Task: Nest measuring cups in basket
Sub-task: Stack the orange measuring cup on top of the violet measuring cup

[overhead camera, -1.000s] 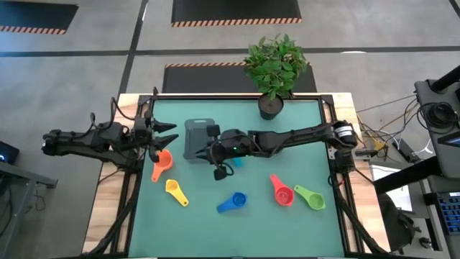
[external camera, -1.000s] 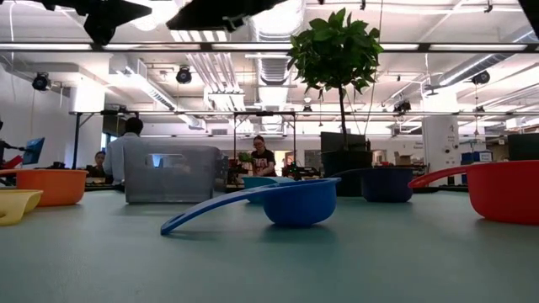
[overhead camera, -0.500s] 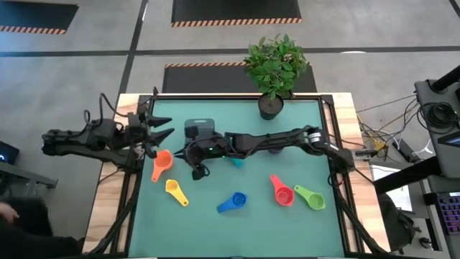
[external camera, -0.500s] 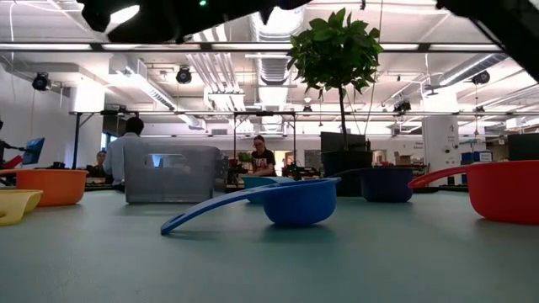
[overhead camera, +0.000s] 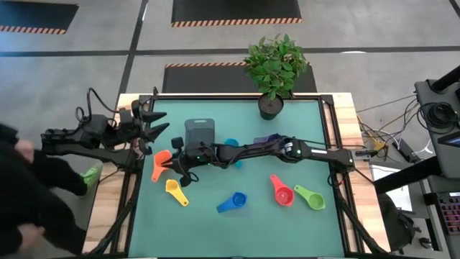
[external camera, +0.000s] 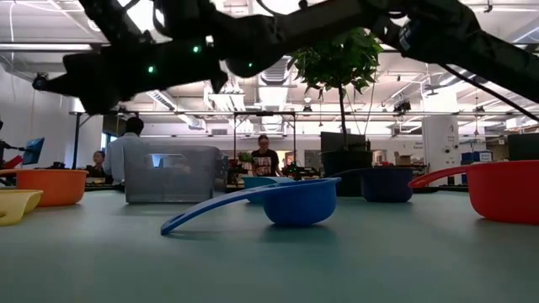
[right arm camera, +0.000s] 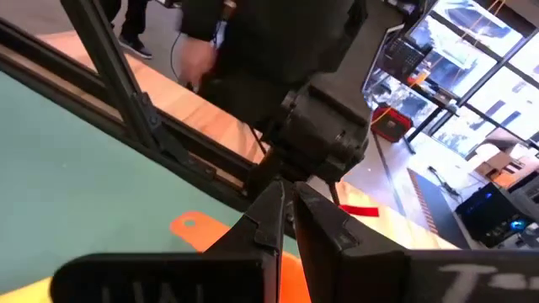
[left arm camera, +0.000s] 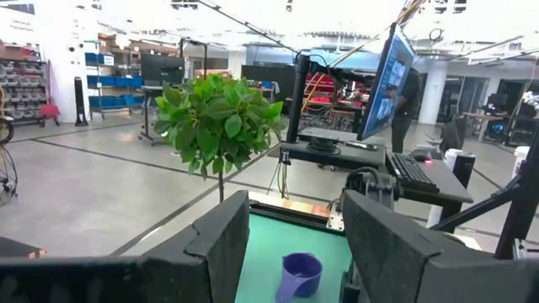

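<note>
Six cups lie loose on the green mat: orange (overhead camera: 162,160), yellow (overhead camera: 176,191), blue (overhead camera: 232,203), red (overhead camera: 282,193), green (overhead camera: 310,198) and cyan (overhead camera: 231,146), the last partly under my right arm. The purple cup (left arm camera: 301,273) sits farther back. The dark grey basket (overhead camera: 200,133) stands behind the orange cup. My right gripper (overhead camera: 175,164) reaches across the table, shut, just above the orange cup (right arm camera: 202,227); the low view shows it (external camera: 59,84) well above the mat. My left gripper (overhead camera: 154,126) is open over the table's left edge.
A potted plant (overhead camera: 273,68) stands at the far edge in a black pot. A person in dark clothes (overhead camera: 29,187) is beside the table's left side. My right arm (overhead camera: 273,150) stretches well above the middle. The near half of the mat has room around the cups.
My right gripper has travelled toward the table's left, from near the cyan cup past the basket's near side to the orange cup. My left gripper has drawn back a little toward the left edge. A person has stepped in at the left side. No cup has moved.
</note>
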Robot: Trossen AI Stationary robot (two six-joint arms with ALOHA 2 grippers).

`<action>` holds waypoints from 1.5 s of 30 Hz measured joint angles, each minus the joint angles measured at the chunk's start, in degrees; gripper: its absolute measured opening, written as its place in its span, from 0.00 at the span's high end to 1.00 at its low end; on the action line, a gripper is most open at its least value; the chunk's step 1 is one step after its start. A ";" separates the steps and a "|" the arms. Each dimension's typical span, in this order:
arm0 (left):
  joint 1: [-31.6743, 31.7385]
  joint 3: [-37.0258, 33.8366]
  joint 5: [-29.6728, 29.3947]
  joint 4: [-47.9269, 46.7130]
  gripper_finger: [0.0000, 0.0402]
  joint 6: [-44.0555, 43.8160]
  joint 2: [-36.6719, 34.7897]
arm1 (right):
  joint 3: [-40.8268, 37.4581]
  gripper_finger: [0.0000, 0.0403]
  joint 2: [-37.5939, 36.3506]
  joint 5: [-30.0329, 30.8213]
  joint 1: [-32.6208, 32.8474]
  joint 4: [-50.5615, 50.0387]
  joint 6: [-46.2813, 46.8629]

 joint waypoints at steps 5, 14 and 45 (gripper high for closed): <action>0.00 -0.03 0.11 -2.07 0.56 -1.28 0.37 | 0.36 0.96 2.54 0.00 -0.37 0.61 1.02; 0.00 -0.07 0.14 -2.69 0.56 -2.53 1.21 | 0.33 0.96 4.46 0.01 -0.47 0.83 1.13; -0.05 6.47 -1.14 -34.63 0.57 -30.89 6.61 | 1.30 0.63 -13.09 2.56 1.20 -45.44 -6.13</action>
